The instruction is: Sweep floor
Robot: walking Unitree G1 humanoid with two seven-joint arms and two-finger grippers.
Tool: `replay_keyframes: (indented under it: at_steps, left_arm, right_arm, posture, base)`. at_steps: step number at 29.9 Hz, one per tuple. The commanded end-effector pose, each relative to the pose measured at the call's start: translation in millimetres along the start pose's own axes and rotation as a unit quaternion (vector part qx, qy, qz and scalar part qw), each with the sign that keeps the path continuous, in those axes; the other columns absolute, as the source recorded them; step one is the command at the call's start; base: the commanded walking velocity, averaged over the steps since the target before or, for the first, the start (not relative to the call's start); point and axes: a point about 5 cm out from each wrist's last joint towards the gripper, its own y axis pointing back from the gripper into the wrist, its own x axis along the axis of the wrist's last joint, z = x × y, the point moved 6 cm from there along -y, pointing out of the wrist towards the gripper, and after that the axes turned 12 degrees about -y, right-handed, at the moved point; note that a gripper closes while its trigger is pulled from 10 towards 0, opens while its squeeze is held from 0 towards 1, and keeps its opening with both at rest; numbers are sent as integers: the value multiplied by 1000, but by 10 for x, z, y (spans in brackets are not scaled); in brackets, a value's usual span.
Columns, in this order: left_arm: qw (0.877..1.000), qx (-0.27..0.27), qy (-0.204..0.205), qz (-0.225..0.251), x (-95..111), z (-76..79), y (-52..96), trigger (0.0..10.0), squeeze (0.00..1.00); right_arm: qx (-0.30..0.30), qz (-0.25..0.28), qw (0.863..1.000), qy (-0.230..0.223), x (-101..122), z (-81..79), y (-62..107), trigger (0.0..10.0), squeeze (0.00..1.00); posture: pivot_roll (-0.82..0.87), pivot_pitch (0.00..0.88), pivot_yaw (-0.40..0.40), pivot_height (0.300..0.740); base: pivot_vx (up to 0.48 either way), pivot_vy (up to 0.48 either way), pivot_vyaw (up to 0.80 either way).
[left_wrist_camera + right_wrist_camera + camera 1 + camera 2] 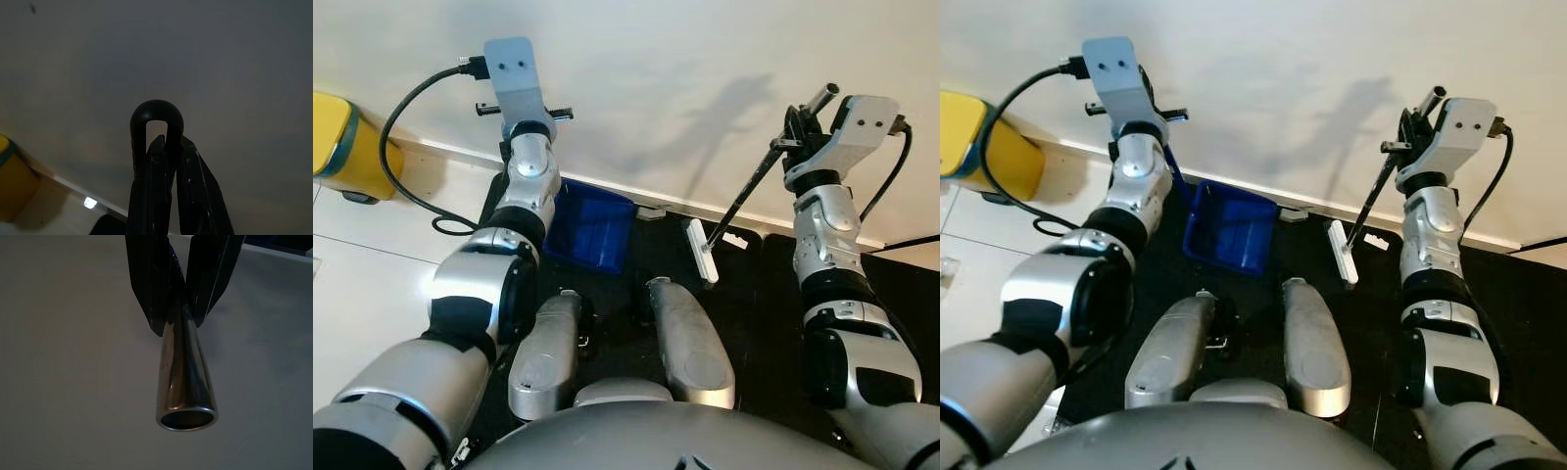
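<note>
Broom (744, 201) and dustpan (595, 227) held ready over dark floor mat (754, 294) beside wall (685, 88).

Right hand (178, 308) closed tight around broom's shiny metal tube near its open top end, thin dark shaft slanting down to white head (702, 251) resting on mat, probably angled so for pushing dirt toward pan. Left hand (164, 161) clamped on black looped handle (156, 115) of blue dustpan, pan set low just beside baseboard, mouth facing broom head, likely for catching sweepings.
</note>
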Motion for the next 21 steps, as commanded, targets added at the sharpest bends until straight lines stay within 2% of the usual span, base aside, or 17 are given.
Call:
replay_keyframes:
  at_steps: [1, 3, 7, 10, 14, 15, 16, 17, 18, 19, 20, 21]
  left_arm:
    - [999, -27, -1, -26, -188, 198, 157, 10000, 0]
    - [999, -37, -7, -27, -250, 256, 234, 10000, 0]
    - [999, -37, -7, -28, -268, 252, 248, 10000, 0]
    - [999, -27, -8, -27, -276, 167, 228, 10000, 0]
    - [999, -24, -10, -24, -266, 130, 216, 10000, 0]
    - [999, -23, -10, -21, -260, 119, 217, 10000, 0]
    - [1000, -21, -12, -17, -254, 103, 220, 10000, 0]
    - [1000, -21, -12, -17, -254, 103, 220, 10000, 0]
    - [1000, -20, -13, -14, -249, 92, 226, 10000, 0]
    - [1000, -20, -13, -14, -249, 92, 226, 10000, 0]
    - [1000, -19, -13, -10, -244, 75, 231, 10000, 0]
    - [1000, -18, -14, -7, -240, 61, 234, 10000, 0]
  right_arm:
    - [-10, -1, 1000, 8, 8, 70, 3, 10000, 0]
    - [-11, -1, 1000, 9, 21, 71, -18, 10000, 0]
    - [-12, -1, 1000, 9, 24, 69, -27, 10000, 0]
    - [-41, 0, 999, 21, 52, 170, -60, 10000, 0]
    - [-60, -1, 998, 28, 73, 222, -97, 10000, 0]
    - [-58, -4, 998, 26, 73, 183, -136, 10000, 0]
    - [-24, -13, 1000, 3, 45, -17, -222, 10000, 0]
    - [-24, -13, 1000, 3, 45, -17, -222, 10000, 0]
    - [2, -19, 1000, -14, 30, -168, -277, 10000, 0]
    - [2, -19, 1000, -14, 30, -168, -277, 10000, 0]
    - [45, -26, 998, -31, 14, -427, -345, 10000, 0]
    - [73, -30, 996, -39, 9, -593, -378, 10000, 0]
  posture:
    - [-110, 204, -15, 740]
    - [-108, 202, -15, 740]
    - [-100, 199, -16, 740]
    - [-61, 185, -17, 740]
    - [-48, 181, -17, 740]
    - [-28, 177, -16, 740]
    - [2, 176, -15, 740]
    - [2, 176, -15, 740]
    - [2, 176, -15, 740]
    - [2, 176, -15, 740]
    - [16, 176, -15, 740]
    - [26, 176, -15, 740]
  base:
    - [0, 0, 0]
    - [0, 0, 0]
    - [0, 0, 0]
    - [0, 0, 0]
    - [0, 0, 0]
    - [0, 0, 0]
    - [0, 0, 0]
    - [0, 0, 0]
    - [0, 0, 0]
    - [0, 0, 0]
    - [0, 0, 0]
    - [0, 0, 0]
